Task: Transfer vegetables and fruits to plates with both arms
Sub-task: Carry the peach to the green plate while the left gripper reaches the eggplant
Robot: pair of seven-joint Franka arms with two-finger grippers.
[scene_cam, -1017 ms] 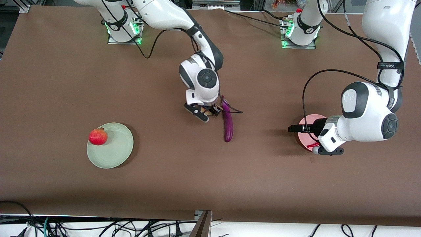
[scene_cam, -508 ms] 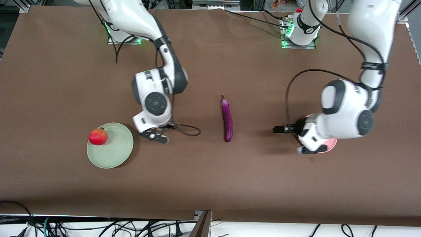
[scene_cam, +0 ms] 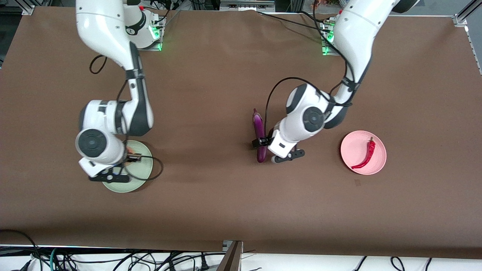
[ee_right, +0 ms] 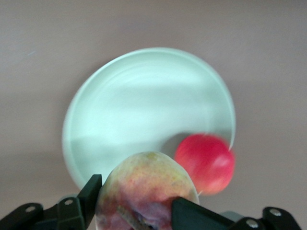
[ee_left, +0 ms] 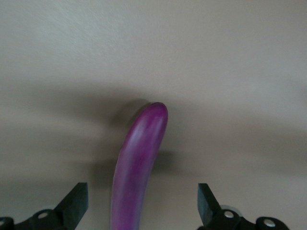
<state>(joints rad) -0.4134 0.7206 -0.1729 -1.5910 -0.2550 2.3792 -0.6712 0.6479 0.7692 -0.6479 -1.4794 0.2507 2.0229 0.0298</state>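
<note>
Eggplant [scene_cam: 259, 130] lay on the table, its long side pointing toward the robots, beside the pink plate [scene_cam: 354, 150] with the chili [scene_cam: 367, 153]. The left gripper [ee_left: 141, 211] hung over it, fingers apart. The right gripper [ee_right: 139, 206] squeezed the peach [ee_right: 146, 189] over the green plate [ee_right: 144, 110].

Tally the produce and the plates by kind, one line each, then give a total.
Vegetables: 2, the eggplant and the chili pepper
Fruits: 2, the pomegranate and the peach
Plates: 2, the green plate and the pink plate
Total: 6

No text, label, brand, number or sign can be read anywhere.
</note>
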